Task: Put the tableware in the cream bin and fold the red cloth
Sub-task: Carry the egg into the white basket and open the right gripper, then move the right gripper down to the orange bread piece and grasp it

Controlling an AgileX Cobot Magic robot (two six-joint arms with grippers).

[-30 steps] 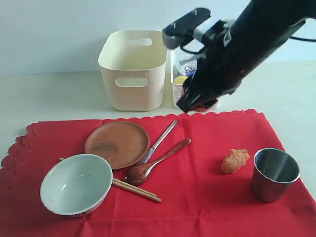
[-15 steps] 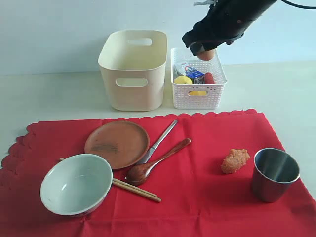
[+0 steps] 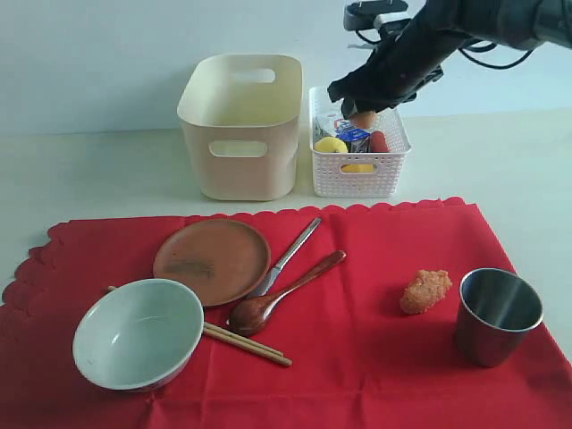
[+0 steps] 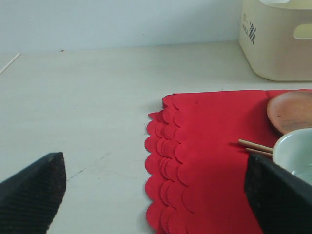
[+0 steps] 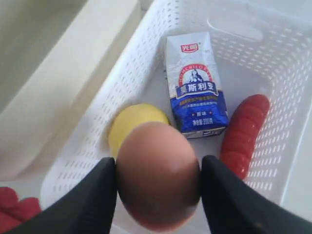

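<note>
One red cloth (image 3: 375, 357) lies spread flat on the table, not folded. One cream bin (image 3: 239, 170) stands behind it, and one white perforated basket (image 3: 357, 183) just beside the bin.

On the cloth:
- one pale bowl (image 3: 138, 332)
- one brown plate (image 3: 212, 261)
- one steel cup (image 3: 497, 315), upright near the right edge
- one wooden spoon (image 3: 286, 290)
- one metal utensil (image 3: 288, 255)
- one pair of chopsticks (image 3: 246, 343), partly under the bowl
- one fried food piece (image 3: 426, 290) beside the cup

None of the tableware is in the bin.

In the basket: one milk carton (image 5: 195, 85), one lemon (image 5: 136, 122), one red sausage (image 5: 246, 134).

The right gripper (image 5: 158, 195) pinches one egg (image 5: 158, 165) above the basket. The left gripper (image 4: 156, 195) is spread wide with nothing between its fingers, over the cloth's scalloped left edge.

A second ago the right arm was in front of the basket and partly hid it. Now it is over it. The tableware has not moved.
</note>
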